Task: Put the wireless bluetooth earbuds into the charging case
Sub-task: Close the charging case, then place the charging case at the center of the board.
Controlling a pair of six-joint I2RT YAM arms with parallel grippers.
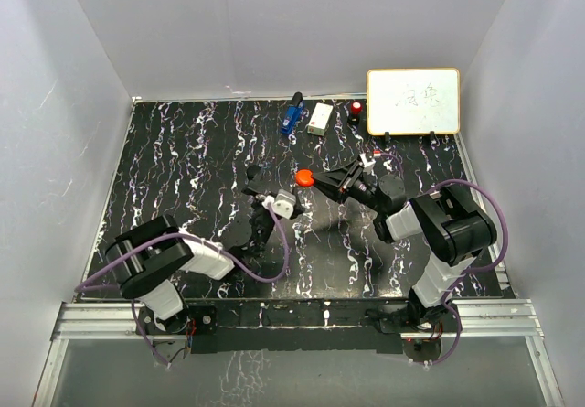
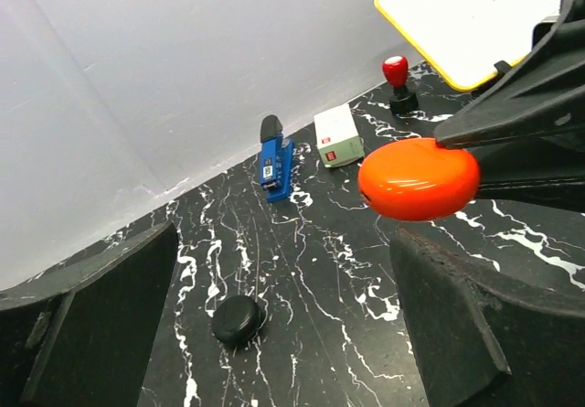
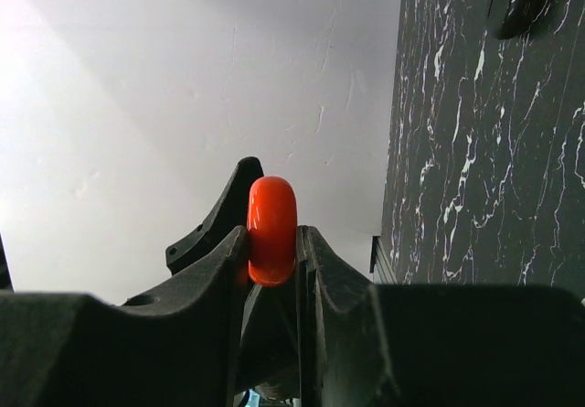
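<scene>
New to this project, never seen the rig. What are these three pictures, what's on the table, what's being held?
Two robot arms are bolted at the near edge of a black marbled table. One picture is taken from above and behind them; the other two come from a camera on each wrist.

The right pincer is shut on a red round puck, held up off the table. The left pincer is open, holding nothing, close beside the puck.

On the table lie a black round disc and, along the far edge, a blue device, a small white box, a red-topped knob and a whiteboard.

I cannot make out any earbuds in these views.
</scene>
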